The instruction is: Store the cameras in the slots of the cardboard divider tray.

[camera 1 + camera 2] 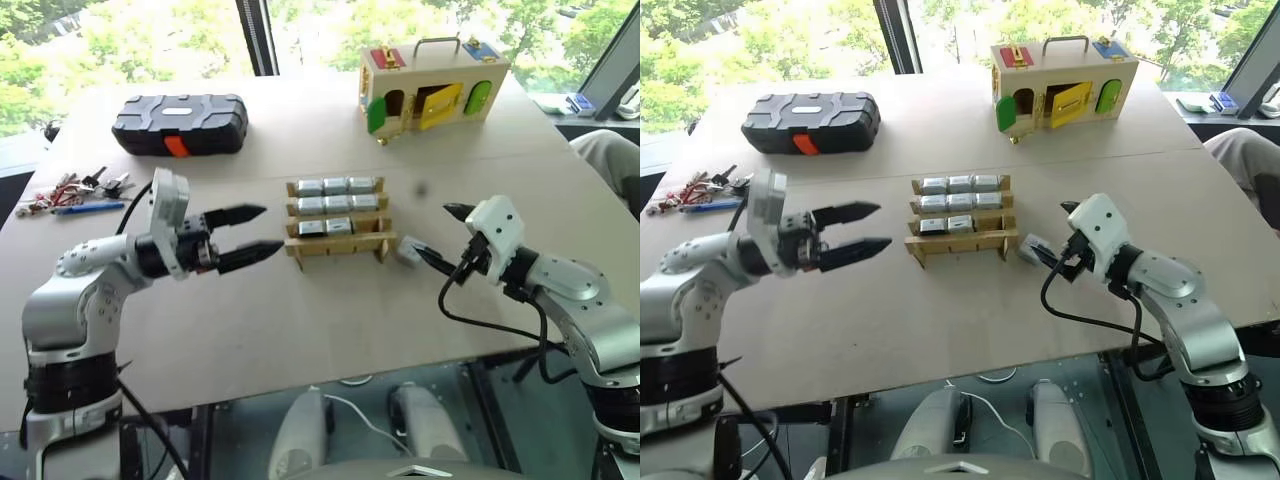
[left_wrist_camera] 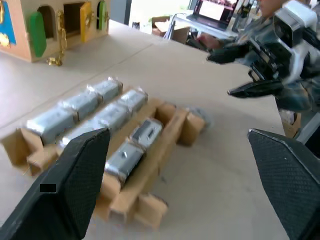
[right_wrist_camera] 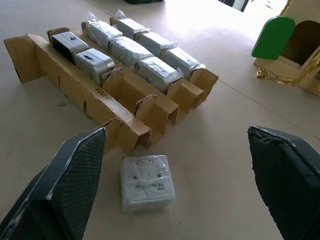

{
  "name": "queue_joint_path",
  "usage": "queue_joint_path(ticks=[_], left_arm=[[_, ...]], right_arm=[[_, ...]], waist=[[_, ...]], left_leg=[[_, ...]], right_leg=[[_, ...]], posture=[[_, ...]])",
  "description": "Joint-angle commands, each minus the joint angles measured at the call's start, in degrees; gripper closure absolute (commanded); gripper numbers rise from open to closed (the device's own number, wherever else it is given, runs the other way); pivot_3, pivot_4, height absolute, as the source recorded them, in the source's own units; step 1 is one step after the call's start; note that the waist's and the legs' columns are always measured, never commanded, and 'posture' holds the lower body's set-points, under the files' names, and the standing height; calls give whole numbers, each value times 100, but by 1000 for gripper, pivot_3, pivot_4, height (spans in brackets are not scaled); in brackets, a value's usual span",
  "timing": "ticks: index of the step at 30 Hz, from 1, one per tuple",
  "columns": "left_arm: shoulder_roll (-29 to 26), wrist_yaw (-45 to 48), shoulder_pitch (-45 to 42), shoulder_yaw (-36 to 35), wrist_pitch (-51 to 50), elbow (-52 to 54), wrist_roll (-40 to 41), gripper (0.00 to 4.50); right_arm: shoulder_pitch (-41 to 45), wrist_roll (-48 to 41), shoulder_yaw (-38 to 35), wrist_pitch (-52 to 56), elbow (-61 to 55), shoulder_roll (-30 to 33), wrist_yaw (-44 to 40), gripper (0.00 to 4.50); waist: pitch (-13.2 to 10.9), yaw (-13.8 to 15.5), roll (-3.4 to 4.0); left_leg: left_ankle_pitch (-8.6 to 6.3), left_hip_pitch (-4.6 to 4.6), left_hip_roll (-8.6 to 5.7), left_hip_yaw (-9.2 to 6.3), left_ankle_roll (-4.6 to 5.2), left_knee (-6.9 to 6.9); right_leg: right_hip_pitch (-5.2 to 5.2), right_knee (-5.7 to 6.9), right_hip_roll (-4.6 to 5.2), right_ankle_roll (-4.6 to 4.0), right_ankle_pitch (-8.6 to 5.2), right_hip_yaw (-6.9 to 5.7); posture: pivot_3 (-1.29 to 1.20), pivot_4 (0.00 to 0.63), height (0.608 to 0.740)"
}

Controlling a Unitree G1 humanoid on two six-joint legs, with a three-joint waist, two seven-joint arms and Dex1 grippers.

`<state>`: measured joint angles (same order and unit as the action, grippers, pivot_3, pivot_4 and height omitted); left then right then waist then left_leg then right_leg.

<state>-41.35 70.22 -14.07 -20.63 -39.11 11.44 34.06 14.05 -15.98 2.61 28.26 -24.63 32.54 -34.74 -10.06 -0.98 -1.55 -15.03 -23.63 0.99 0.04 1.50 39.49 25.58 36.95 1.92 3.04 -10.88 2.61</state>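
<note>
At frame centre we see the tan slatted cardboard divider tray holding eight silver-grey box cameras; one loose wrapped camera lies just right of it, between our right gripper's spread fingers. Our left gripper hangs open, empty

A light tan table was seen carrying the cardboard divider tray near its middle, with one loose camera lying flat just beside the tray's right end. Farther back, a black plastic case and a colourful-doored wooden box were set, with keys at the left edge.
</note>
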Motion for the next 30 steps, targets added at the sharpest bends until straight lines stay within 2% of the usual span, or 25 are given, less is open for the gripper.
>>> queue_joint_path(ticks=[1,11,21,24,26,28,30], left_arm=[[-187,12,349,-264,202,278,244,32],[-436,74,531,-46,184,317,559,32],[-767,516,367,246,578,191,537,32],[-802,500,354,265,640,155,541,0],[-795,471,297,312,620,197,577,0],[-761,390,186,362,404,326,770,0],[-695,-4,58,429,-17,492,947,0]], right_arm=[[66,106,51,-191,139,-61,-12,0],[172,63,307,-221,750,-315,-305,0],[577,341,510,-679,2202,-546,-547,0],[578,374,480,-696,2310,-537,-581,795],[575,369,448,-694,2329,-541,-596,1874],[560,369,422,-718,2294,-533,-612,2602],[540,458,417,-820,2194,-490,-576,2613]], waist=[[0,17,0],[0,9,0],[0,6,0],[0,9,1],[0,7,1],[0,11,1],[0,16,1]], left_leg=[[0,2,1,8,-1,0],[8,1,1,4,-13,-3],[9,3,1,7,-14,-4],[9,1,1,6,-14,-7],[9,-1,1,6,-15,-8],[9,0,1,7,-14,-8],[9,1,1,5,-15,-7]], right_leg=[[0,0,0,-1,-1,-1],[1,2,-14,-2,0,-11],[1,1,-15,-5,0,-9],[2,0,-14,-3,2,-10],[3,-2,-14,-3,2,-10],[3,-2,-14,-3,2,-10],[1,-2,-14,-2,1,-11]], posture=[[0,150,740],[0,150,740],[0,150,740],[0,150,740],[0,150,740],[0,150,740],[0,150,740]])
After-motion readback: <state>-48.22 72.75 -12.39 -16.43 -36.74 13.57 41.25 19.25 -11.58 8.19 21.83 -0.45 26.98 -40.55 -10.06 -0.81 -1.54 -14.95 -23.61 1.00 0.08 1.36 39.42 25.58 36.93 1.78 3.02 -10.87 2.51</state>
